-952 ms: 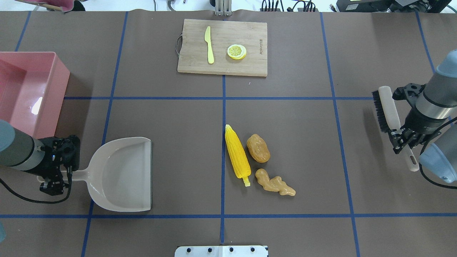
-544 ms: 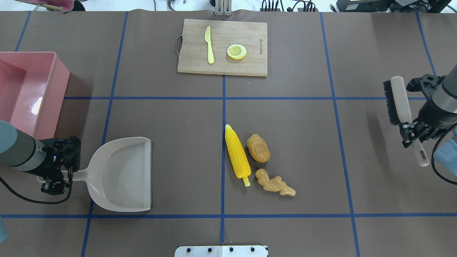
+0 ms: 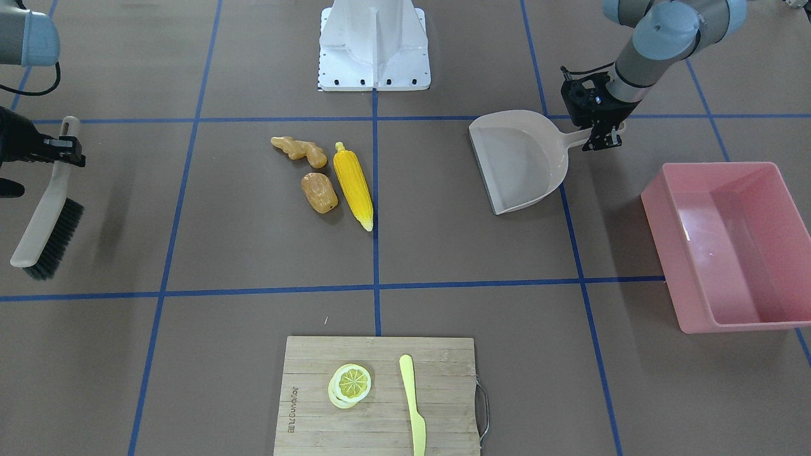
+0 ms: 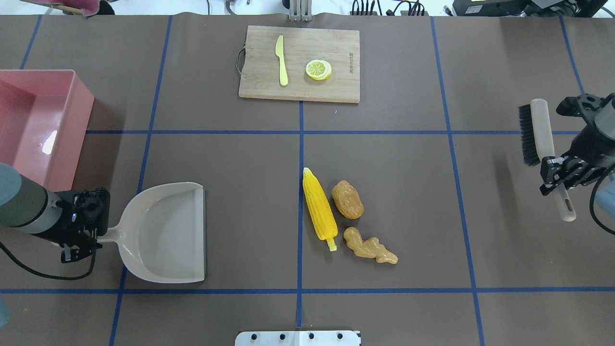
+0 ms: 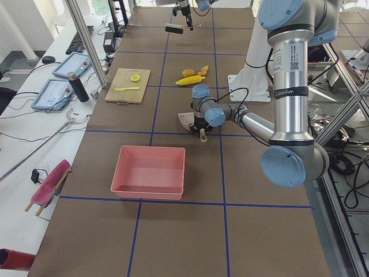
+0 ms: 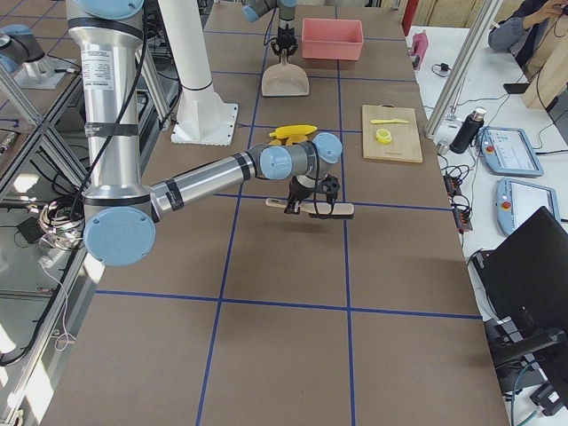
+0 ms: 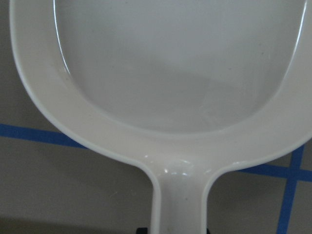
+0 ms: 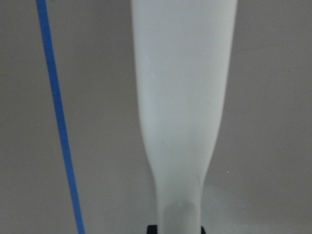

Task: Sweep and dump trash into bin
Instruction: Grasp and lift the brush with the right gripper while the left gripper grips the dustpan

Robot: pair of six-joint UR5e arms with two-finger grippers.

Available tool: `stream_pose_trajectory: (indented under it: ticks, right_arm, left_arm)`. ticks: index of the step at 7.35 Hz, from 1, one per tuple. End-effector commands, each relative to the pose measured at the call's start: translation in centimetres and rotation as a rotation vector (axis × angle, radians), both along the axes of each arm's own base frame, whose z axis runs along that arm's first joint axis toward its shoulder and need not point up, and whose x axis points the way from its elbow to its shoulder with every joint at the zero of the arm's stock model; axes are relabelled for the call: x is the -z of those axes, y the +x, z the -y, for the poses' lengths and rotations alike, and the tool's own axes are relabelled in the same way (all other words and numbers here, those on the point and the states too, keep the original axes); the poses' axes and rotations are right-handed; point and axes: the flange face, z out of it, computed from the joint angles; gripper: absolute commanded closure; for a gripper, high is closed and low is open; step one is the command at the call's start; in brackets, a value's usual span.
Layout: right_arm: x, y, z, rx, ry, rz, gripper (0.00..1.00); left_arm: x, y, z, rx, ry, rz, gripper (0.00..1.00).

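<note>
The trash lies near the table's middle: a yellow corn cob (image 4: 319, 209), a golden-brown potato lump (image 4: 348, 199) and a tan ginger root (image 4: 369, 246), close together. The pink bin (image 4: 41, 122) stands at the far left. My left gripper (image 4: 79, 235) is shut on the handle of the beige dustpan (image 4: 163, 233), whose open mouth faces the trash; the pan fills the left wrist view (image 7: 175, 78). My right gripper (image 4: 557, 175) is shut on the handle of a beige brush (image 4: 540, 139) with black bristles, held at the table's right edge, well right of the trash.
A wooden cutting board (image 4: 300, 63) at the far middle holds a yellow-green knife (image 4: 281, 60) and a lemon slice (image 4: 318, 69). The robot's white base plate (image 4: 298, 338) is at the near edge. Blue tape lines cross the brown table.
My right gripper has lifted the brush a little. My left gripper has closed on the dustpan's handle. The trash has not moved.
</note>
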Motion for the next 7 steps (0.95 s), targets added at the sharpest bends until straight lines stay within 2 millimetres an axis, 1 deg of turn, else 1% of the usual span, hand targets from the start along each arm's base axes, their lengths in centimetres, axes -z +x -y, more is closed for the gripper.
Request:
stream_pose_trajectory:
  ticks: [1,2,3,4,5,6,7]
  right_arm:
    - [5.1,-1.0,1.1,0.021,0.095,0.076,1.00]
    - [6.7,-1.0,1.0,0.016,0.116,0.093,1.00]
    - [7.6,-1.2,1.3,0.022,0.145,0.116,1.00]
    - [8.4,-2.0,1.3,0.037,0.159,0.172,1.00]
    - [8.3,-2.5,0.7,0.056,0.099,0.248,1.00]
    - [8.5,-2.5,0.2,0.072,0.050,0.313,1.00]
    - [7.5,-2.0,-0.7,0.075,0.046,0.320,1.00]
  left_arm:
    - [1.1,-0.6,-0.2,0.000,0.005,-0.017,1.00]
    - [1.6,-0.8,-0.2,-0.023,0.032,-0.025,1.00]
    - [2.0,-0.5,-0.1,-0.102,0.029,0.017,1.00]
    - [4.5,0.8,1.0,-0.107,0.045,0.024,1.00]
    - [6.1,1.9,2.0,-0.098,0.067,0.015,1.00]
    - [8.7,3.3,3.2,-0.090,0.079,0.006,1.00]
    - [11.5,4.3,4.4,-0.078,0.057,0.035,1.00]
